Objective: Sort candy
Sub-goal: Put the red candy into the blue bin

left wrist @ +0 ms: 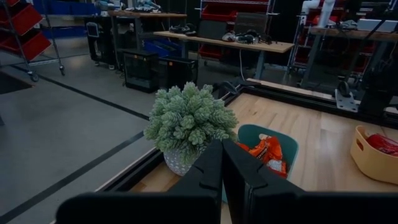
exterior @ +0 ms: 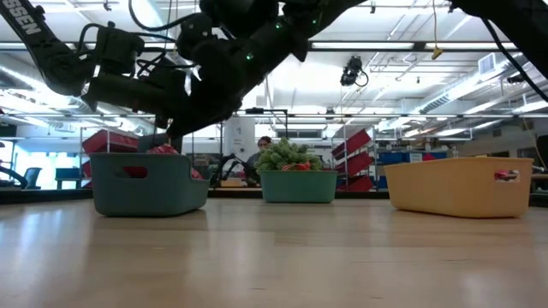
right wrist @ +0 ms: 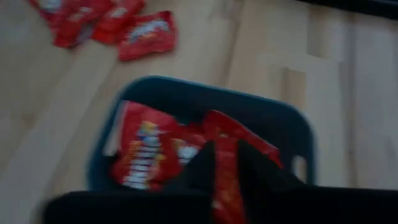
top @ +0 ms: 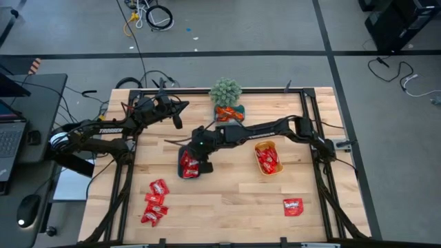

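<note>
High view: the right gripper reaches across the tabletop to hang over the blue tray at frame centre, apparently to deliver a red candy packet. Loose candy waits at lower left, one packet lies at lower right, and the yellow tray already holds red pieces.

Low view: only tray walls show, and the contents stay mostly hidden.

Left wrist view: the left gripper, fingers pressed together and empty, idles at the upper left of the tabletop facing the potted plant and the teal tray with orange candy, detail that is tiny from overhead.

Right wrist view: the fingers stand narrowly apart with a red packet between them above the blue tray; whether it is gripped or just released cannot be told.
</note>
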Tool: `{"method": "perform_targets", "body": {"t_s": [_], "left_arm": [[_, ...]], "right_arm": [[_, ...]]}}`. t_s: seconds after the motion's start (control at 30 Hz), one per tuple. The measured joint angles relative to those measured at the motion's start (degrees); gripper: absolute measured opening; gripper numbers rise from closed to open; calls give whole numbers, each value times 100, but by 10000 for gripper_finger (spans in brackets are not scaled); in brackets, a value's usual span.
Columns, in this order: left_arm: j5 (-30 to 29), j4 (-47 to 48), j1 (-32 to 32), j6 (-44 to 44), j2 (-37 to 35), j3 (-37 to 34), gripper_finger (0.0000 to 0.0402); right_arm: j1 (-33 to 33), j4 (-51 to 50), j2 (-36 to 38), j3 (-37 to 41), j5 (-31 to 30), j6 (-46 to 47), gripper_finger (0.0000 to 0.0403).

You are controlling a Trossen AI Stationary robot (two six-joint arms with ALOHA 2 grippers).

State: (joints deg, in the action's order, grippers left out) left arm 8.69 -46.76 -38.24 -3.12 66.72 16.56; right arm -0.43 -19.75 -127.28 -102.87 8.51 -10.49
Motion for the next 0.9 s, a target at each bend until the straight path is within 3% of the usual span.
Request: {"method": "perform_targets", "body": {"t_s": [0.07,0.37,0.7,0.9], "left_arm": [[-2,-3,-2,-3,1,-1,11],[-5,-3,-1,-32,0,-1,11],[-50,-5,-2,-35,0,0,11],[-50,-5,0,-47,0,-2,11]], "right_arm": [[40,147,0,91,130,-45,15],[-71,671,-13,544,209,43,3],[-390,1558,-11,971,1030,36,1],[-371,1511,32,1016,1129,41,4]]}}
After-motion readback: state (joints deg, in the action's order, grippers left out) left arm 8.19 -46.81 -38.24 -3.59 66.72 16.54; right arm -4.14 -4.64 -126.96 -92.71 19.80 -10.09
